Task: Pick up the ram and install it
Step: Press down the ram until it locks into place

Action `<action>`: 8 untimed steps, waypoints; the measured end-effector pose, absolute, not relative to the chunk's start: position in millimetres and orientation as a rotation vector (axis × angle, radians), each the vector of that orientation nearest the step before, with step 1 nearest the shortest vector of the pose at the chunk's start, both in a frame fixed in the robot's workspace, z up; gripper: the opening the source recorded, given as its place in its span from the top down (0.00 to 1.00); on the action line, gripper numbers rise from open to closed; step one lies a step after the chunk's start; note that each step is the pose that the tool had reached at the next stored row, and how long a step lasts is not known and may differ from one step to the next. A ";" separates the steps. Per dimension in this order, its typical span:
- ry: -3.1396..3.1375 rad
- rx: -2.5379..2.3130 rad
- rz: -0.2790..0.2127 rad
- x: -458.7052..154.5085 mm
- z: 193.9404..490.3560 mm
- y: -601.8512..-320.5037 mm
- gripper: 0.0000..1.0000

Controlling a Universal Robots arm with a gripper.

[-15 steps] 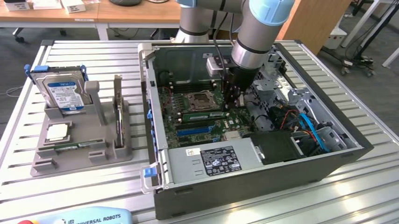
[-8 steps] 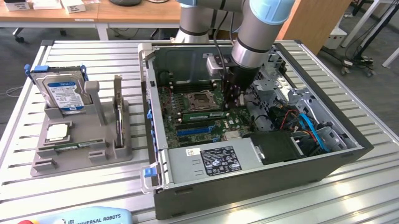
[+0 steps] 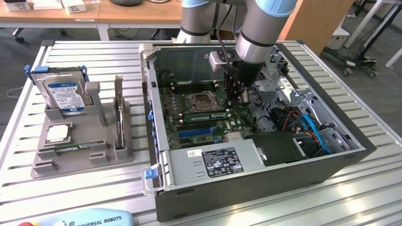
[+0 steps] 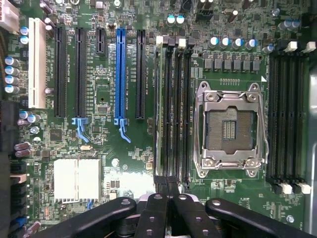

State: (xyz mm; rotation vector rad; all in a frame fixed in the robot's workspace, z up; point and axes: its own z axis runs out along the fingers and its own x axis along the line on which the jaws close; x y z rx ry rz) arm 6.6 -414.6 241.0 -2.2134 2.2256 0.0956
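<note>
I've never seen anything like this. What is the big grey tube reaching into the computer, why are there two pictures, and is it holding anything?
The tube is a robot arm; at its tip is a gripper, a two-fingered clamp. One picture comes from a camera standing off to the side, the other from a camera on the arm's wrist, looking down past the gripper at the motherboard. The open computer case lies on a slatted table. Beside it, a grey holder carries a hard drive. The fingers are shut, over the memory slots beside the empty processor socket. I cannot tell whether a memory stick is between them.
</note>
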 end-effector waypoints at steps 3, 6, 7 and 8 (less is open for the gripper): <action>2.226 -2.213 0.096 6.6 244.7 -414.6 0.90; 2.226 -2.213 0.096 6.6 247.5 -414.6 0.90; 2.225 -2.213 0.096 6.6 247.8 -414.5 0.90; 2.225 -2.213 0.096 6.6 247.8 -414.5 0.90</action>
